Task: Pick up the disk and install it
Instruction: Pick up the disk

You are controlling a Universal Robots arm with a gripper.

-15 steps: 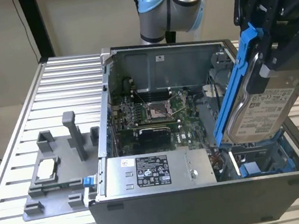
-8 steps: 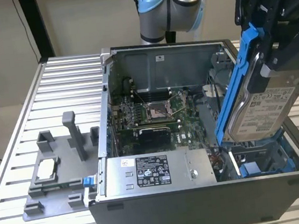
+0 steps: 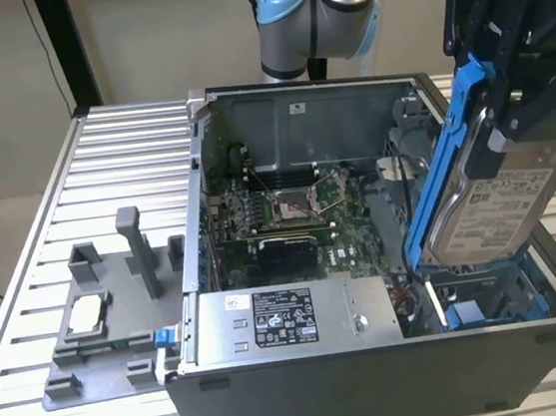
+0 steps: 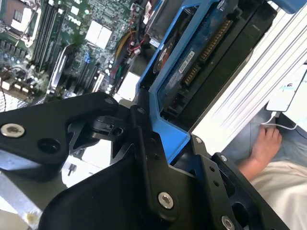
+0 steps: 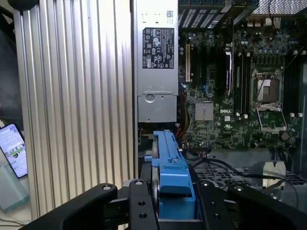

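My black gripper (image 3: 510,106) is shut on the disk (image 3: 494,211), a silver hard drive with a white label in a blue carrier frame (image 3: 442,177). I hold it tilted steeply, its lower end just above the blue drive bay (image 3: 490,306) at the front corner of the open computer case, on the exterior view's right. In the second wrist view the disk's underside (image 4: 206,50) with its connector shows past the gripper (image 4: 165,148). In the first wrist view the carrier's blue edge (image 5: 169,165) stands between the black fingers (image 5: 138,207).
The case holds a motherboard (image 3: 280,206) and a grey power supply box (image 3: 295,316). A grey fixture (image 3: 100,324) with a small silver chip (image 3: 87,312) lies on the slatted table at the exterior view's left. A person's hand (image 4: 266,143) and a phone (image 5: 12,149) are nearby.
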